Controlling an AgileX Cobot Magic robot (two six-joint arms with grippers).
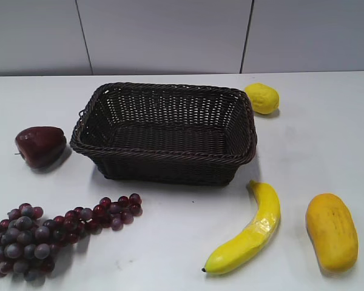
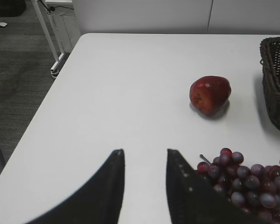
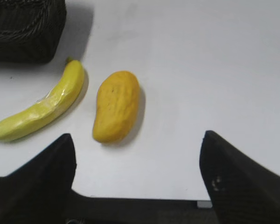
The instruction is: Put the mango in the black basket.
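Observation:
The orange-yellow mango [image 1: 332, 231] lies on the white table at the front right, to the right of the banana [image 1: 249, 233]. It also shows in the right wrist view [image 3: 115, 106]. The black basket [image 1: 164, 130] stands empty in the middle; its corner shows in the right wrist view [image 3: 23, 28] and its side in the left wrist view [image 2: 276, 79]. My right gripper [image 3: 137, 140] is open and empty, near the table's front edge, short of the mango. My left gripper [image 2: 144, 154] is open and empty above the table, left of the grapes. Neither gripper shows in the exterior view.
A dark red apple [image 1: 40, 145] lies left of the basket. A bunch of grapes [image 1: 45, 233] lies at the front left. A lemon [image 1: 262, 97] sits behind the basket's right corner. The table's left edge [image 2: 46, 98] drops to the floor.

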